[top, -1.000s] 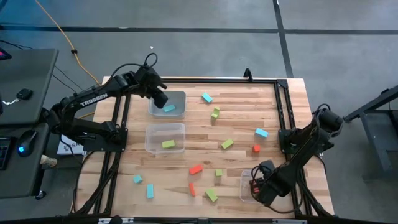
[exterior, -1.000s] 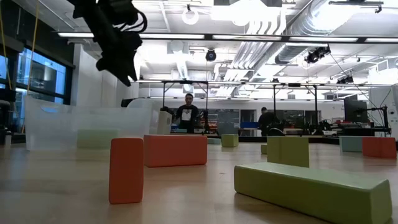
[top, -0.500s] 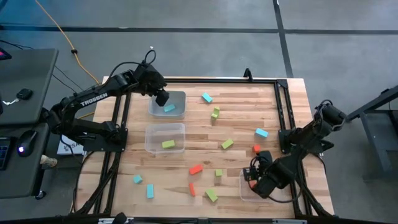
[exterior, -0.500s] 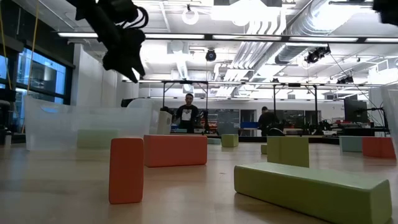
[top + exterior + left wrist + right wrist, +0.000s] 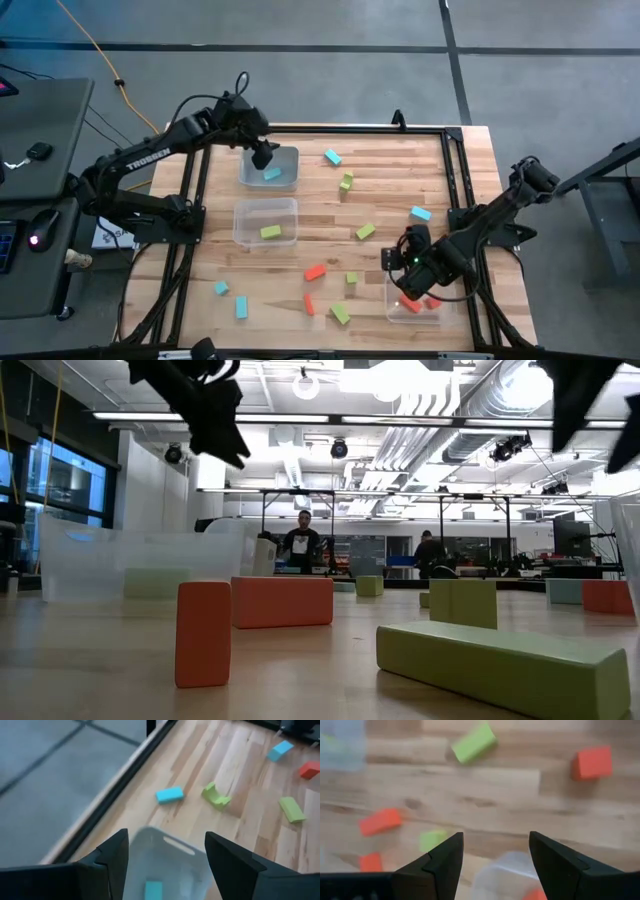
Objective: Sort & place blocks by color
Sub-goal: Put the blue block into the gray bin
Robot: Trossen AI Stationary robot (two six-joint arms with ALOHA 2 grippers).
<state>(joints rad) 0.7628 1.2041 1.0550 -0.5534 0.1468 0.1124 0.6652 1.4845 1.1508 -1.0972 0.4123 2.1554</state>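
Observation:
Small cyan, green and red blocks lie scattered on the wooden table. My left gripper is open and empty above the far clear bin, which holds one cyan block; the left wrist view shows the gripper over that block. My right gripper is open and empty above the far-left corner of the near-right bin, which holds two red blocks. The right wrist view shows the gripper over that bin's rim. The middle bin holds a green block.
Loose on the table are cyan blocks, green blocks and red blocks. A dark frame borders the table's sides. People stand in the room beyond the table.
My right gripper has risen out of the near-right bin and gone toward the table's far-left. The red block that showed at its fingers now lies in that bin. My left gripper has risen a little above the far bin.

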